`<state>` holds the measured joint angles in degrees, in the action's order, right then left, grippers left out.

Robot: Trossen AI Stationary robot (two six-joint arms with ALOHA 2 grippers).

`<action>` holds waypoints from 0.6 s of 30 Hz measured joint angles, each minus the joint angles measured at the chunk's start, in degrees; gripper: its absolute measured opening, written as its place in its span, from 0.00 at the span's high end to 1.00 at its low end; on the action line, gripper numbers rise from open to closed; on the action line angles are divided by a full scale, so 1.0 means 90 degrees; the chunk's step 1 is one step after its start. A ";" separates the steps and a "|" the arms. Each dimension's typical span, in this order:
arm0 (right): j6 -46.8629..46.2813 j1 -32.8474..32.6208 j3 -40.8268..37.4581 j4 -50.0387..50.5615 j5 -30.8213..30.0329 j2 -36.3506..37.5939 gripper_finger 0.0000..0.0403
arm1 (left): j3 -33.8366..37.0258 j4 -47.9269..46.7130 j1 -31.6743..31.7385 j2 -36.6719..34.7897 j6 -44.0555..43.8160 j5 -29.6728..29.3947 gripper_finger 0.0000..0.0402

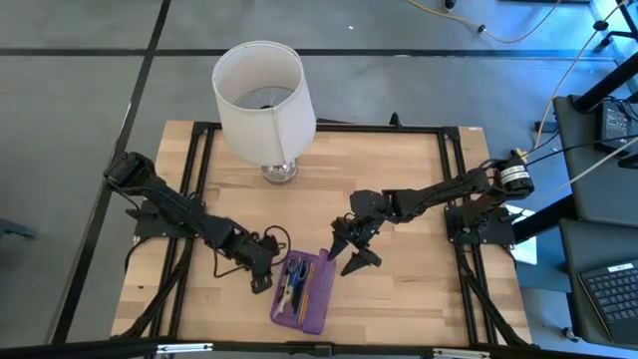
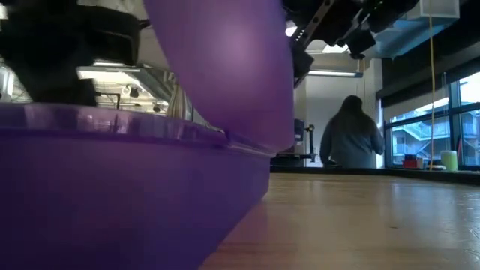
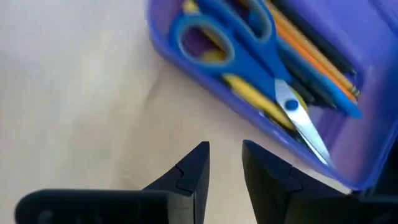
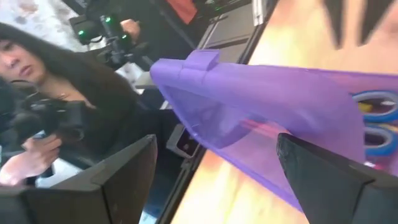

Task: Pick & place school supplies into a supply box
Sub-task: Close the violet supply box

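translucent purple supply box [image 1: 305,296], blue-handled scissors [image 3: 249,46], yellow and orange pencils [image 3: 311,59], white-shaded lamp [image 1: 260,90]

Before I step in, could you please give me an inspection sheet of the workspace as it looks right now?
Surface: wooden table, dark frame rails.
Job's things: purple supply box near the front edge, lid half raised; blue scissors, yellow and orange pencils inside.
Clutter: white-shaded lamp at the back.
Grippers: left tool beside the box, narrowly open, empty; right tool open at the lid.
Cables: yellow cable on the floor.
Surroundings: person beyond the table.
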<state>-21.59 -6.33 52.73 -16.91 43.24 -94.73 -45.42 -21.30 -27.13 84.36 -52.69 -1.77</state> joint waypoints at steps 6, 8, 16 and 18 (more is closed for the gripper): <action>0.0295 0.0002 0.0000 -0.0010 -0.0551 -0.0001 0.17 | 0.0011 0.0352 -0.0564 0.0353 -0.1005 -0.0063 0.78; 0.0423 0.0005 0.0000 -0.0008 -0.0722 -0.0002 0.17 | 0.0011 0.0670 -0.0674 0.0498 -0.1162 -0.0144 0.78; 0.0608 0.0005 0.0000 0.0044 -0.1001 -0.0156 0.17 | 0.0017 0.1391 -0.0720 0.1116 -0.1511 -0.0002 0.78; 0.0609 0.0005 -0.0002 0.0031 -0.1010 -0.0235 0.17 | 0.0019 0.1653 -0.0706 0.1261 -0.1498 0.0007 0.78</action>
<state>-16.11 -6.28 52.71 -16.63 34.16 -96.85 -45.25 -6.42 -33.48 95.71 -66.18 -1.71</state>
